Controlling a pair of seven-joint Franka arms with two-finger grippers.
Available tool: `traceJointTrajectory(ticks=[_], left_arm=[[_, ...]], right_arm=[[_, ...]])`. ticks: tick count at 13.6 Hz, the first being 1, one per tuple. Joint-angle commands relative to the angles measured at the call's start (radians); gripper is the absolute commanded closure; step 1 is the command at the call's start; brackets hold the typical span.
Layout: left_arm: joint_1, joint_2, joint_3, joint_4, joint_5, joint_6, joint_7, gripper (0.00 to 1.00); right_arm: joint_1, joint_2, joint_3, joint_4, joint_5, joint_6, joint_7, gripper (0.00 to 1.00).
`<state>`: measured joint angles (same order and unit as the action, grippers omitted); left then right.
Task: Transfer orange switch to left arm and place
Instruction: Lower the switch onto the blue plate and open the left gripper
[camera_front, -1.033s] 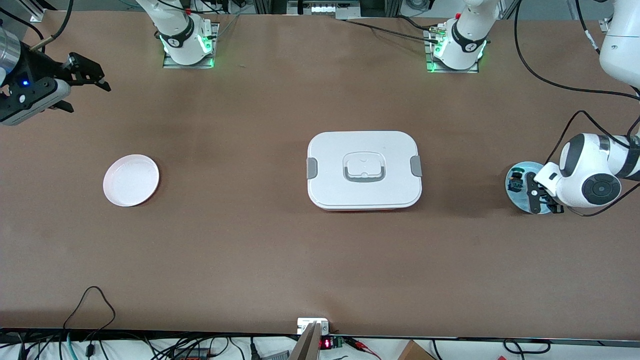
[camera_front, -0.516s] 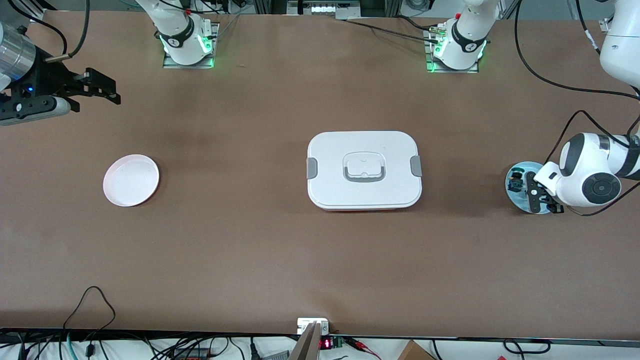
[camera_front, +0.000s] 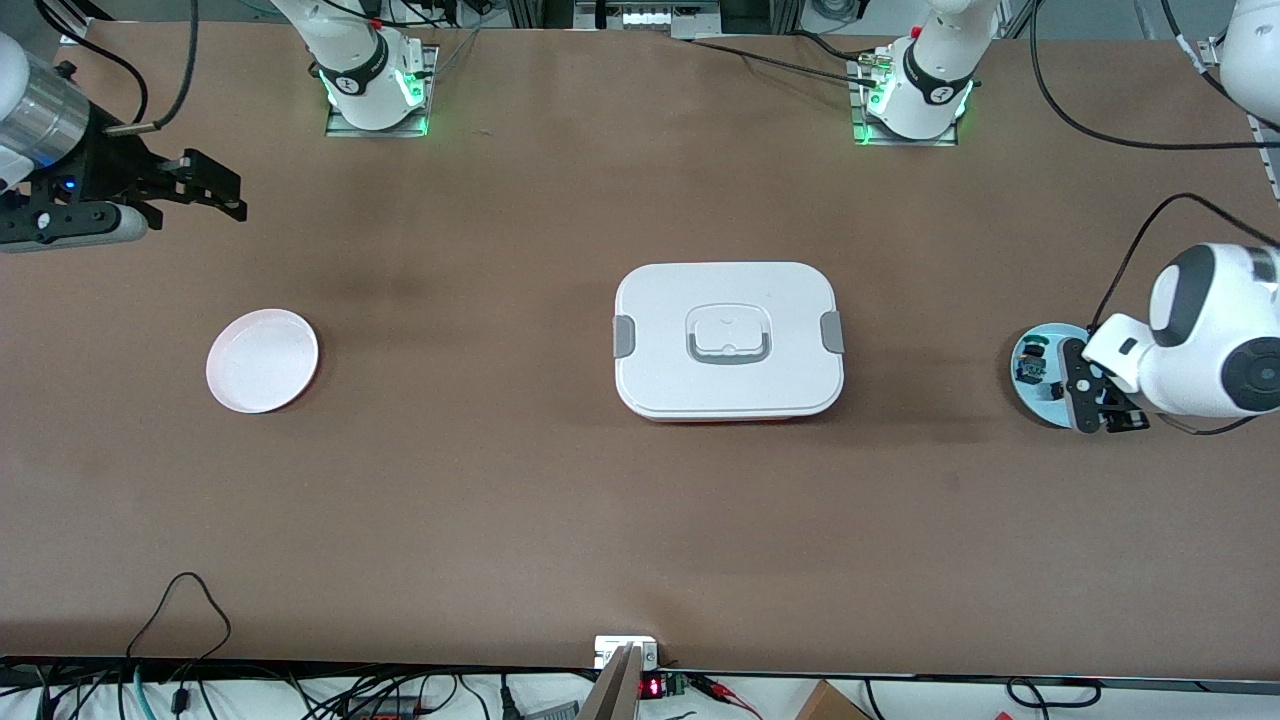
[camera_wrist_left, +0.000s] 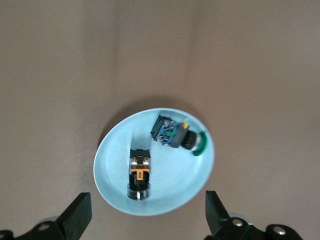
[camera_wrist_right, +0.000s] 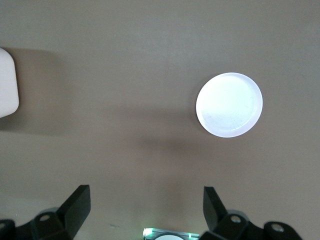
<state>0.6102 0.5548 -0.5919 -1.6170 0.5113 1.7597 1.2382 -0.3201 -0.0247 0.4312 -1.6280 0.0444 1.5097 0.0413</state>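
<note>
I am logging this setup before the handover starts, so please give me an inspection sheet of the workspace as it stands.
Surface: brown table, bare between the items.
Job's things: orange switch lies in the blue plate at the left arm's end, apart from the green switch beside it; closed white box mid-table; white plate at the right arm's end holds nothing.
Clutter: nothing seen.
Grippers: left gripper open over the blue plate, holding nothing; right gripper open, in the air at the right arm's end.
Cables: black cable loop on the table edge nearest the front camera.
Surroundings: green lights at both arm bases.
</note>
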Motion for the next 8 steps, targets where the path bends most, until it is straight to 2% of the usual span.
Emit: traceJointTrajectory(ticks=[1,3,4,8], left_arm=[[-0.02,0.002,-0.055,0.118,-0.052,-0.124,-0.173,0.0],[-0.048,0.004,-0.103,0.196,-0.088,-0.298,-0.389,0.0],[-0.073,0.004,-0.106,0.23,-0.129,-0.363,-0.495,0.0],[-0.18,-0.006,-0.094,0.359,-0.233,-0.502,-0.757,0.0]], right_arm=[[0.209,-0.012,-0.191,-0.018,-0.026,-0.003,0.055,0.0],[0.388,-0.012,-0.371,-0.019,-0.026,-0.002,0.055,0.0],[0.427,-0.012,-0.412,-0.019,-0.028,-0.002,0.055,0.0],[0.441,-0.003,-0.408,-0.013,-0.075,0.003,0.058,0.0]])
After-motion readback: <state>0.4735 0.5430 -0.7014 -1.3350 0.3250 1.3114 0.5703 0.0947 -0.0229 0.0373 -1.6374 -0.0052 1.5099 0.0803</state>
